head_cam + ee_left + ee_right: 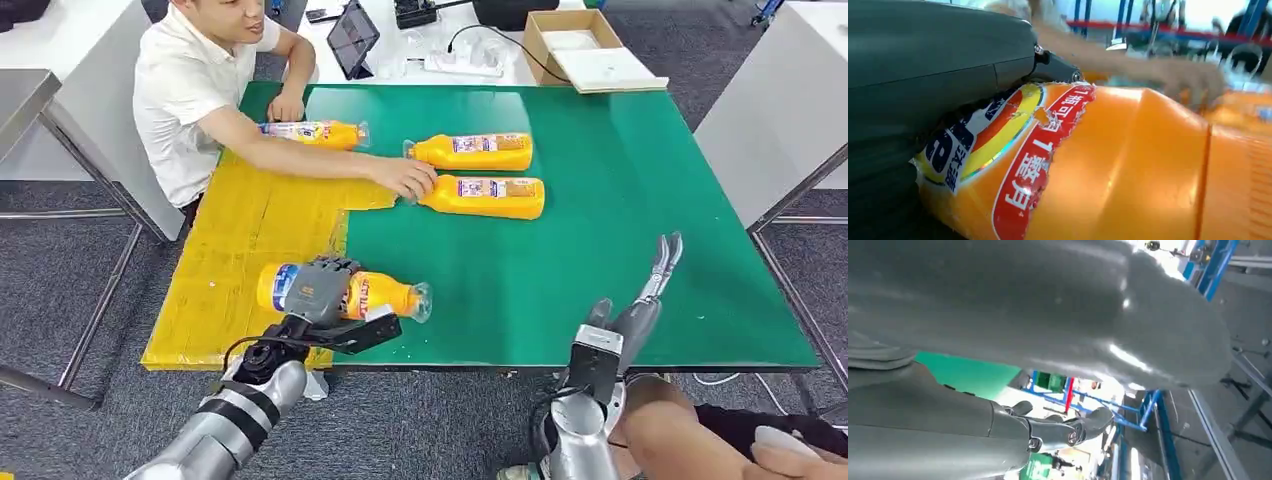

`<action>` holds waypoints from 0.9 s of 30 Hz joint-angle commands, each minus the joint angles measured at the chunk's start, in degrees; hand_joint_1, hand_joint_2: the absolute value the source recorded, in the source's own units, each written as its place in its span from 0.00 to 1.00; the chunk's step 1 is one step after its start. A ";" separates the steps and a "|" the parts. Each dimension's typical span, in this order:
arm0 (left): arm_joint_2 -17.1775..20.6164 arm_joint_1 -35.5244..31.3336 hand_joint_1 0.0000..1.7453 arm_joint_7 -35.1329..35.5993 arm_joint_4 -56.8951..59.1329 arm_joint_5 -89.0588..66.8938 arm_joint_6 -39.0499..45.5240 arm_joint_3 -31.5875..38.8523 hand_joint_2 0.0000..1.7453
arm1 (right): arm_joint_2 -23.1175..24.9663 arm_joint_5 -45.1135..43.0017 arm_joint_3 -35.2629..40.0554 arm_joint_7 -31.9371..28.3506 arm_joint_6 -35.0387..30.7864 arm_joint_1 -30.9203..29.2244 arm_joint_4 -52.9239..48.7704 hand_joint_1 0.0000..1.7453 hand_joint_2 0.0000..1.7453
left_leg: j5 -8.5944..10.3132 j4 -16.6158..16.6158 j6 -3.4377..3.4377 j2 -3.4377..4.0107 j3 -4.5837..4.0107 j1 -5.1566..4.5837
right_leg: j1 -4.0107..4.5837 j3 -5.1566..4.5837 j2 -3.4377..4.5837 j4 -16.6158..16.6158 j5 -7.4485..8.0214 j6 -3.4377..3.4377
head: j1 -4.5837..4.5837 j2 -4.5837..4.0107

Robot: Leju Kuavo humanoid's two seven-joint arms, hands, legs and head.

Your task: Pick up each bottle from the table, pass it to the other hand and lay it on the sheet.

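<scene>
An orange bottle with a torn red label lies on its side across the edge of the yellow sheet, cap end over the green mat. My left hand is wrapped over its middle and grips it. My right hand hovers at the table's near right edge, fingers stretched out and apart, holding nothing. Two more orange bottles lie side by side on the mat. A third bottle lies at the far end of the sheet.
A person in a white shirt sits at the far left, one hand touching the nearer of the two bottles on the mat. Behind the mat are a tablet, a power strip and a cardboard box. Another person's knee shows at bottom right.
</scene>
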 commanded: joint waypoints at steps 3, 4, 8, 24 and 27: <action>-1.01 -9.85 1.00 7.82 20.20 -5.54 -0.67 -1.49 1.00 | -1.73 -1.40 4.00 -1.82 -0.44 -3.36 10.73 0.00 0.00 | -0.08 -0.04 -0.12 0.09 0.28 0.10 | 0.11 0.29 0.00 -0.08 -0.05 -0.13 | 0.02 0.00; -0.94 -10.23 1.00 7.78 20.49 -5.55 -0.79 -1.37 1.00 | -1.62 -1.30 3.96 -1.82 -0.48 -3.53 10.91 0.00 0.00 | -0.05 -0.02 -0.11 0.09 0.19 0.10 | 0.11 0.19 0.02 -0.06 -0.01 -0.11 | 0.00 0.00; -1.39 -11.36 1.00 7.45 23.02 -4.01 -2.91 0.58 1.00 | -1.35 -1.32 3.99 -1.82 0.35 -3.89 11.50 0.00 0.00 | -0.04 -0.03 -0.08 0.14 0.17 0.07 | 0.07 0.13 0.05 -0.04 -0.01 -0.09 | 0.00 0.00; -1.55 -12.06 0.00 -5.68 26.63 12.42 -16.36 14.29 1.00 | -1.38 -2.91 4.14 -1.82 2.80 -4.94 14.89 0.00 0.00 | -0.05 -0.10 -0.11 0.22 0.65 0.06 | 0.07 0.60 0.11 -0.09 -0.02 -0.14 | 0.02 0.00; -1.12 -10.60 0.00 -12.91 24.96 18.57 -22.81 16.68 1.00 | -2.08 -3.65 5.00 -1.82 2.39 -4.58 15.06 0.00 0.00 | -0.05 -0.09 -0.08 0.28 0.66 0.05 | 0.05 0.60 0.20 -0.08 0.01 -0.11 | 0.00 0.00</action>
